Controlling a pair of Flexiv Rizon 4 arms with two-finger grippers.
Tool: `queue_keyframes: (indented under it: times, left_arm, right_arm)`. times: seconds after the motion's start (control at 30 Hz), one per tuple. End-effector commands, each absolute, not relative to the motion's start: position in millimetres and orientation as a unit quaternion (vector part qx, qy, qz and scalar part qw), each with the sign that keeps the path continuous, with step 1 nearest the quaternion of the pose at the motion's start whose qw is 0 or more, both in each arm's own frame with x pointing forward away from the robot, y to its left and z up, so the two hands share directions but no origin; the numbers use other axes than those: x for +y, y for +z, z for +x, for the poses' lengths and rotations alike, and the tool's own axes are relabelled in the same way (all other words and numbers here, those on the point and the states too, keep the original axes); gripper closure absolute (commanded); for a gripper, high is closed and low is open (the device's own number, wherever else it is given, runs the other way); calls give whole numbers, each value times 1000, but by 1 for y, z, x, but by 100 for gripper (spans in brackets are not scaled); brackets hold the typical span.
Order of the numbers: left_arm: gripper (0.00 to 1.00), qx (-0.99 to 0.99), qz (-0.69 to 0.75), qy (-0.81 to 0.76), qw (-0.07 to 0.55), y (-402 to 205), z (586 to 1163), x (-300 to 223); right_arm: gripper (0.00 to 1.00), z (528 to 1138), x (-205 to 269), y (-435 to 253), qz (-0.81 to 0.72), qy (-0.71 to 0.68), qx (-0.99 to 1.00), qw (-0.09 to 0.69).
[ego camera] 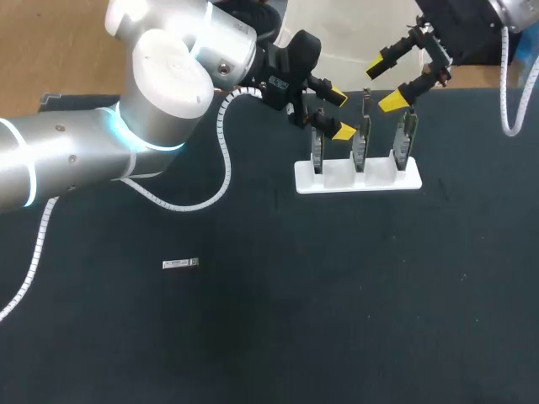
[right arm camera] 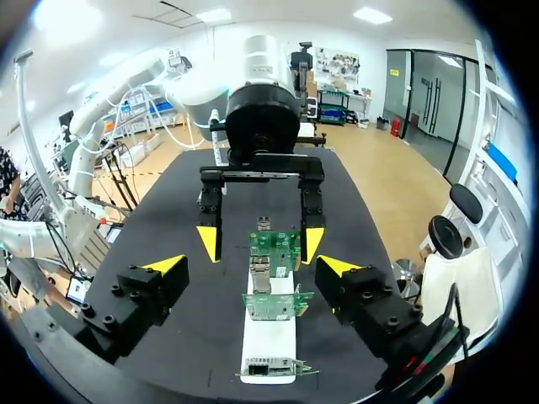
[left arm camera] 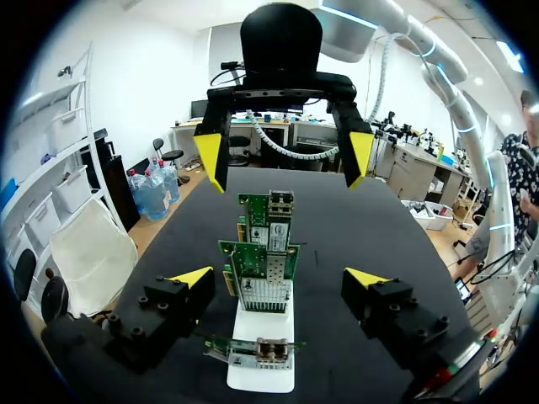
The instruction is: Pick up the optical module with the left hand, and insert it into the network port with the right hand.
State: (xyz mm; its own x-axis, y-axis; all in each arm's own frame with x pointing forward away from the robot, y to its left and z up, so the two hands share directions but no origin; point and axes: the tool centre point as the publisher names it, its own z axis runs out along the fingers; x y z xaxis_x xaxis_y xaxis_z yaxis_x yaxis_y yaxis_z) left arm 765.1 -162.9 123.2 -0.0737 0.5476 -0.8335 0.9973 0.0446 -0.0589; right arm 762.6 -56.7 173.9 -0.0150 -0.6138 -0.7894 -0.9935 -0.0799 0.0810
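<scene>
From the head view, my left pincer (ego camera: 340, 113) is hanging with its yellow tips apart and nothing between them, just beside the leftmost of three upright green network cards (ego camera: 360, 139). The cards are standing in a row in a white slotted plastic holder (ego camera: 358, 180) on the dark matte surface (ego camera: 337, 295). My right pincer (ego camera: 386, 81) is hovering above the far right end of the row, its tips spread too and holding nothing. The small silver rectangular optical module (ego camera: 179, 264) is lying flat on the surface, well apart from both pincers and from the holder.

In the left wrist view, my left pincer (left arm camera: 280, 278) is gaping wide, with the green network cards (left arm camera: 263, 268) lined up ahead of it on the white holder (left arm camera: 261, 326). My right pincer (left arm camera: 285, 158) is facing me beyond the farthest card, its fingers apart.

In the right wrist view, my right pincer (right arm camera: 251, 265) is standing wide apart over the row of cards (right arm camera: 276, 305) on the holder (right arm camera: 269, 341). My left pincer (right arm camera: 259, 244) is pointing down at the far end, straddling the farthest card without touching it.
</scene>
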Motion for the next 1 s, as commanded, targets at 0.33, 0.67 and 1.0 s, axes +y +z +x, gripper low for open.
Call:
queue_keyframes:
  times: [0.33,0.67,1.0]
  left_arm:
    - [0,646,598,-345,325,123,765,-163]
    - [0,646,598,-345,325,123,765,-163]
    - [0,646,598,-345,325,123,765,-163]
  right_arm:
    - [100,768,-63,177,-649,349,616,279]
    - [100,770,-56,182,-651,339,612,295]
    - [100,778,-45,185,-652,335,608,307]
